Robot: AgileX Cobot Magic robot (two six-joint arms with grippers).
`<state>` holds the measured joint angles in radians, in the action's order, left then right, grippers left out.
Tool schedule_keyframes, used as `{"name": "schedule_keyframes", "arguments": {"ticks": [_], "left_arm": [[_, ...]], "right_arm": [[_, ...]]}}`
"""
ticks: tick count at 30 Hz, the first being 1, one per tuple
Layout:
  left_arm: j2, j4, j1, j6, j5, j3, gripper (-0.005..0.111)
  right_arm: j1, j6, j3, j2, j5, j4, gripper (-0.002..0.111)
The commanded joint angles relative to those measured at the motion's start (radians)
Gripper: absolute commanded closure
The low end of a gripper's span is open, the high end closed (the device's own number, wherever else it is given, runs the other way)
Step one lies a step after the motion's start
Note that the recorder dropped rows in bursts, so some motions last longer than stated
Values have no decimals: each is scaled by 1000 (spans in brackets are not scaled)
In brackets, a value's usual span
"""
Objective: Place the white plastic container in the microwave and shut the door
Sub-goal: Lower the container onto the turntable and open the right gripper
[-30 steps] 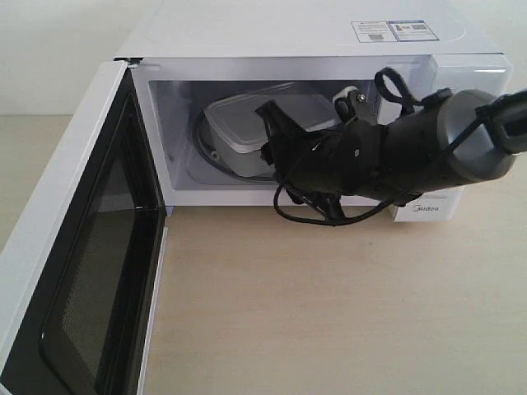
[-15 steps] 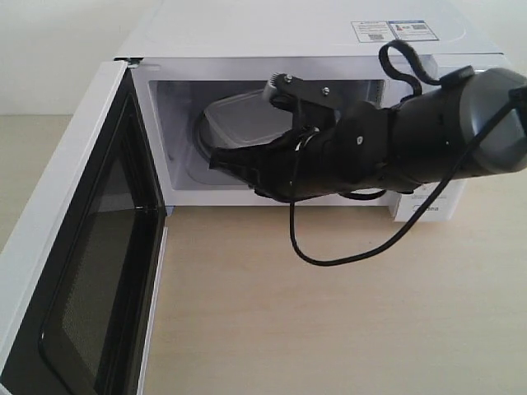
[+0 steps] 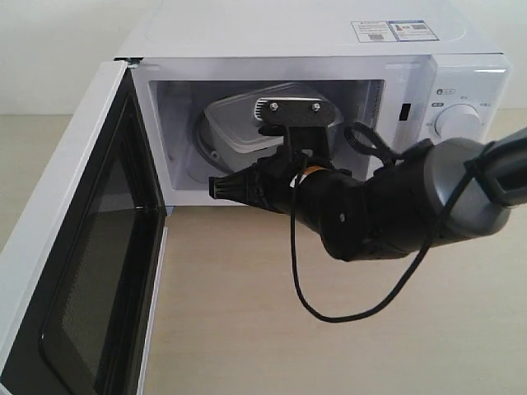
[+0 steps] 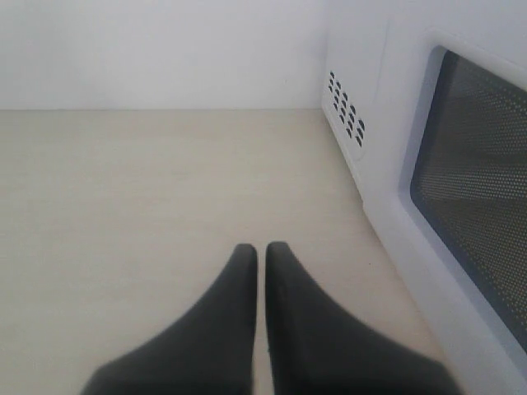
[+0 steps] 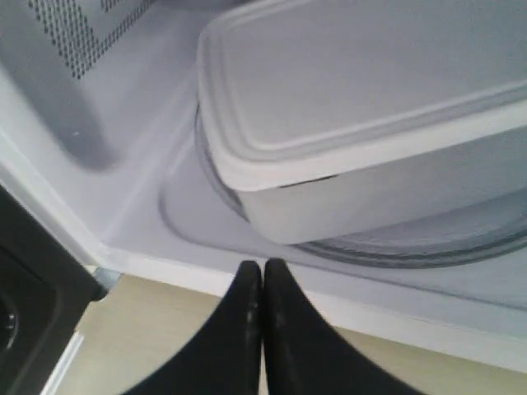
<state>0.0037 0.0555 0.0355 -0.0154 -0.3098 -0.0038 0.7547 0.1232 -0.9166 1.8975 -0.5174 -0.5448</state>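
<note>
Translucent-white plastic container [image 5: 362,123] (flat rimmed lid, rounded corners) sits inside microwave [image 3: 305,33]; right gripper [image 5: 262,270] clenched empty, left gripper [image 4: 260,252] likewise.

The door [image 3: 99,271] stands swung wide — the right pincer [image 3: 218,188] and its arm [image 3: 395,210] cross the microwave [image 3: 272,29] mouth; open desk [image 3: 239,337] lies in front.

Finish noted: white plastic container [image 5: 346,123] is smooth, semi-matt plastic with a faint sheen on the lid. The microwave [image 3: 247,33] has a glossy white painted casing, probably sheet metal. Its door [image 3: 99,271] has a glossy black frame and fine mesh window. The table [image 3: 329,346] under the microwave is matt pale wood-grain. The right gripper [image 5: 262,265] is matt black plastic
</note>
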Motion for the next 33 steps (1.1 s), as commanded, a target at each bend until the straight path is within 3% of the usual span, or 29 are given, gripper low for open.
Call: {"name": "schedule_keyframes", "arguments": {"ticks": [1, 12, 33], "left_arm": [[-4, 0, -3, 9, 2, 4, 102], [-4, 0, -3, 9, 2, 4, 102], [-4, 0, -3, 9, 2, 4, 102]], "right_arm": [[5, -3, 52, -3, -90, 3, 108], [5, -11, 53, 14, -156, 15, 108], [-9, -17, -142, 159, -147, 54, 108]]}}
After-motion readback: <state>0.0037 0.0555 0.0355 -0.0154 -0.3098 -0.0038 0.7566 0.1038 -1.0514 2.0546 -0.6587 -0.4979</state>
